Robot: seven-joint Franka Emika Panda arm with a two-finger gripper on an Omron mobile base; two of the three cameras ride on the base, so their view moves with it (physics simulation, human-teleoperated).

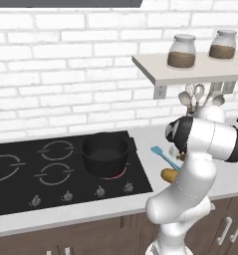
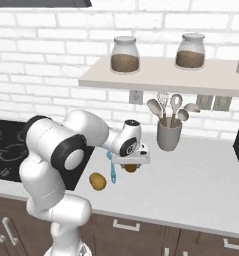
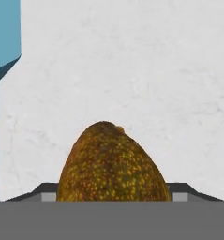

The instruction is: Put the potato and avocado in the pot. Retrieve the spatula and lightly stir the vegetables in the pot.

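Worktop (image 2: 201, 185) — pale, carrying the loose items. Pot (image 1: 105, 154) — black, on the hob, no vegetables visible in it. Hand (image 2: 131, 165) — low over the avocado (image 3: 113, 164), which sits between its tips; whether they grip it I cannot tell. Potato (image 2: 97, 181) and spatula (image 2: 112, 170) lie just beside. Step in hand: first pickup. Next: close, lift, carry to pot.

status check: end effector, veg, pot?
End effector low over avocado on counter, fingers either side, grip unconfirmed. Potato and spatula on counter beside it. Pot on stove, path unobstructed.
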